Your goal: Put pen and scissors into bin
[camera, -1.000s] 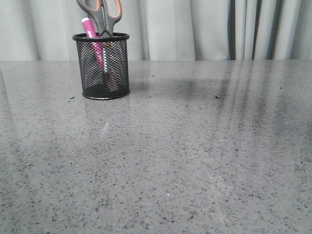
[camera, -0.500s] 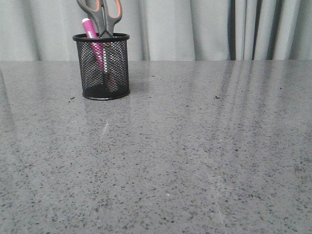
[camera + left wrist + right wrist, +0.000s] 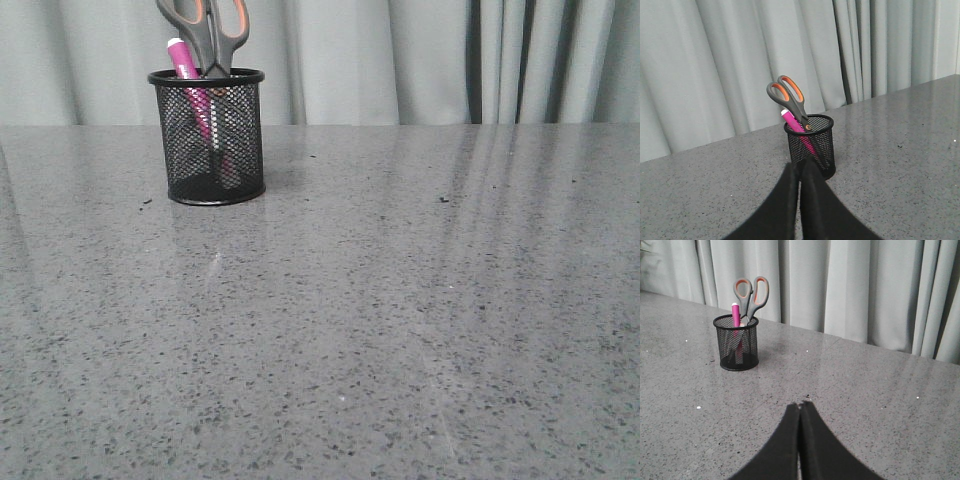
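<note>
The black mesh bin [image 3: 208,137] stands upright at the far left of the grey table. The magenta pen [image 3: 183,57] and the grey and orange scissors [image 3: 208,28] stand inside it, handles up. The bin also shows in the left wrist view [image 3: 810,142] with the pen [image 3: 791,120] and scissors [image 3: 788,97], and in the right wrist view [image 3: 736,342] with the pen [image 3: 735,315] and scissors [image 3: 750,294]. My left gripper [image 3: 800,165] is shut and empty, well away from the bin. My right gripper [image 3: 800,405] is shut and empty, far from the bin. Neither gripper shows in the front view.
A grey speckled table [image 3: 400,300] reaches back to a pale curtain [image 3: 400,60]. A few small dark specks [image 3: 443,199] lie on the table.
A dark shadow on the table right of the bin has faded away. The bin, pen and scissors have not moved.
</note>
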Robot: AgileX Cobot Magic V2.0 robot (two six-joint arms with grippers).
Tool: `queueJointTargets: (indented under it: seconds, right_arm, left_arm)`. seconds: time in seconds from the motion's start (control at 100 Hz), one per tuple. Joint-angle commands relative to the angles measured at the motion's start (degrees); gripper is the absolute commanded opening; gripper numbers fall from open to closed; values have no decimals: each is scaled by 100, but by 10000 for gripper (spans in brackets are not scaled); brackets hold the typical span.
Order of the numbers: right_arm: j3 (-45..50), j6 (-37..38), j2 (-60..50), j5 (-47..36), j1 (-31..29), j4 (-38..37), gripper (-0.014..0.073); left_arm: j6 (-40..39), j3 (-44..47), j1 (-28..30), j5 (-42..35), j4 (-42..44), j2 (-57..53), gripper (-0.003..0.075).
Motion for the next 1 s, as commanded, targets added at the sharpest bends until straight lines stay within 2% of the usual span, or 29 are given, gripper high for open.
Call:
queueJointTargets:
  seconds: [0.0, 0.42, 0.6, 0.68, 0.8, 0.9, 0.99]
  right_arm:
    - [-129, -54, 208, -429, 6, -64, -70]
    - [-129, -54, 207, -403, 6, -64, -70]
    - [-129, -54, 207, -403, 6, -64, -70]
    - [-129, -54, 207, -403, 6, -64, -70]
    - [-129, -54, 207, -403, 6, -64, -70]
    - [-129, -54, 207, -403, 6, -64, -70]
    - [-129, -54, 207, -403, 6, -64, -70]
  left_arm:
    - [-59, -124, 9, -409, -128, -154, -19]
    - [-59, -115, 9, -409, -128, -154, -19]
    - [44, 42, 33, -1280, 1331, -169, -19]
    - [44, 303, 162, -1596, 1510, -169, -19]
    - [44, 905, 507, -2106, 1299, -169, -19]
    - [9, 1455, 849, -2210, 1356, -169, -19]
    - [-407, 1806, 1129, -2169, 1346, -169, -19]
